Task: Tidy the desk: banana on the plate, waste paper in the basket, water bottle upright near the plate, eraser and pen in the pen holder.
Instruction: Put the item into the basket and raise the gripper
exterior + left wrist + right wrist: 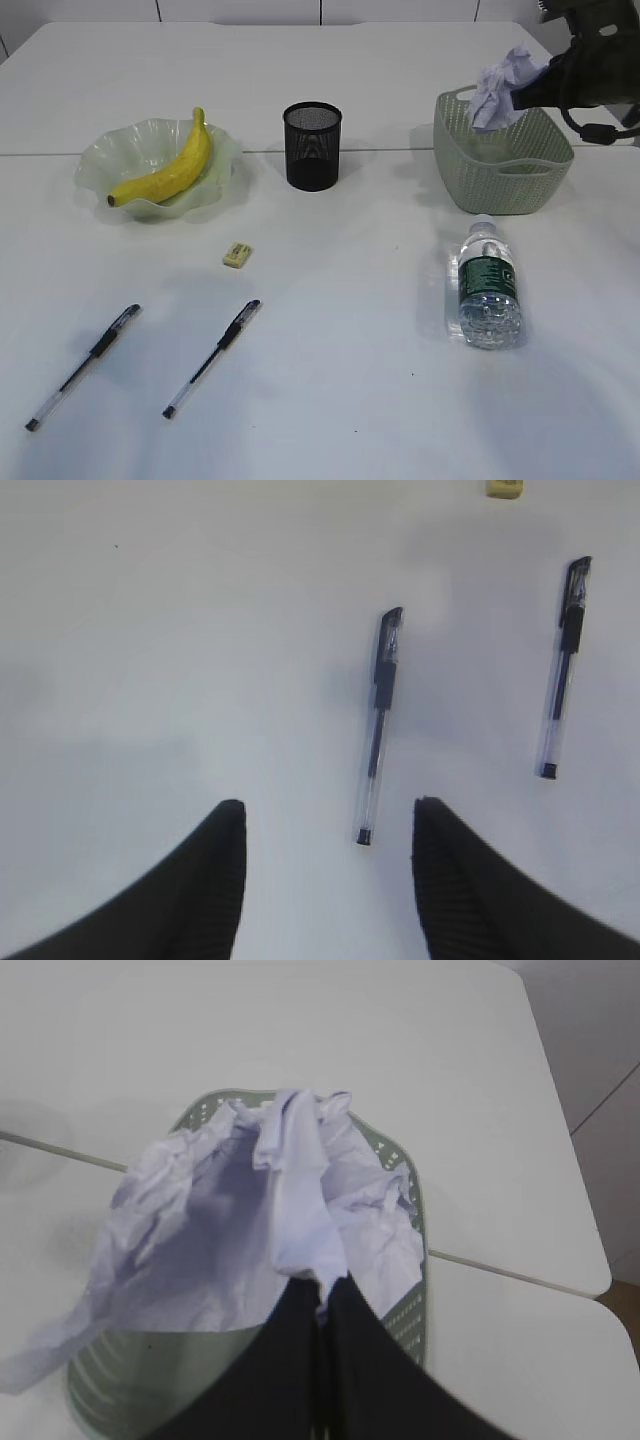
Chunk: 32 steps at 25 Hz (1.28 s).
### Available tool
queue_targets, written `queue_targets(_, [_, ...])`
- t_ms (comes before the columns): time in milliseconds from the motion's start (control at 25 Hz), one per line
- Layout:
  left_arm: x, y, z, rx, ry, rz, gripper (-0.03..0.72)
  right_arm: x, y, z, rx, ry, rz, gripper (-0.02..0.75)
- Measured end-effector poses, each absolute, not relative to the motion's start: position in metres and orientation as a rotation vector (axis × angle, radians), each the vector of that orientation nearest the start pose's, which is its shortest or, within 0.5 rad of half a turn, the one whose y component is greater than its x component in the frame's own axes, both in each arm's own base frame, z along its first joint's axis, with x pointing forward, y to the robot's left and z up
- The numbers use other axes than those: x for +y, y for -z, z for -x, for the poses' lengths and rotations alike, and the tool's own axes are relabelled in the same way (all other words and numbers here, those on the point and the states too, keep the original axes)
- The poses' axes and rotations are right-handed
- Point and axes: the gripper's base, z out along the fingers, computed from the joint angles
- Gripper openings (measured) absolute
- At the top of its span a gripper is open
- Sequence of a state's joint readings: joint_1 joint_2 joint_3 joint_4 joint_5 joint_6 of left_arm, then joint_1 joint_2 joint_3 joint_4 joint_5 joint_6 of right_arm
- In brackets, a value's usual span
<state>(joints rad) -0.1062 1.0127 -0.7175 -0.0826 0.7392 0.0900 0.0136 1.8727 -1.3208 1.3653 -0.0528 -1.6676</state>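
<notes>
Banana in plate; pen holder contents unclear; right gripper pinching paper over basket; left gripper spread, unseen in exterior view.

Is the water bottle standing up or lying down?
Lying down. The water bottle rests on its side on the table, cap pointing toward the basket.

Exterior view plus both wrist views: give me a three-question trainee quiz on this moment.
1. True or false: the banana lies on the plate.
2. What does the right gripper hold? A) eraser B) waste paper C) pen
3. Fill in: the water bottle is ____ on the table.

Key:
1. True.
2. B: the waste paper hangs above the basket.
3. Lying down, near the basket and not upright.
</notes>
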Motion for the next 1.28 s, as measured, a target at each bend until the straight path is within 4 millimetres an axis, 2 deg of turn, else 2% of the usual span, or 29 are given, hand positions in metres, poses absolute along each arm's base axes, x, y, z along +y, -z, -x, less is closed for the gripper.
queue_targets(360, [-0.025,-0.279,-0.185,2.509,0.099,-0.194,0.382,-0.006,-0.234,-0.450,2.036,0.260,0.246,-0.015])
queue_targets(800, [-0.025,-0.279,-0.185,2.506,0.099,-0.193,0.382,-0.011,-0.235,-0.451,2.030,0.310,0.202,0.002])
queue_targets(880, [-0.025,-0.279,-0.185,2.506,0.099,-0.193,0.382,-0.011,-0.235,-0.451,2.030,0.309,0.203,0.059])
queue_targets(1080, [-0.025,-0.279,-0.185,2.506,0.099,-0.193,0.382,-0.011,-0.235,-0.451,2.030,0.309,0.203,0.312])
queue_targets(1160, [-0.025,-0.279,-0.185,2.506,0.099,-0.193,0.382,-0.011,-0.235,-0.451,2.032,0.303,0.193,0.363])
queue_targets(1280, [-0.025,-0.279,-0.185,2.506,0.099,-0.193,0.382,-0.011,-0.235,-0.450,2.041,0.268,0.135,0.389])
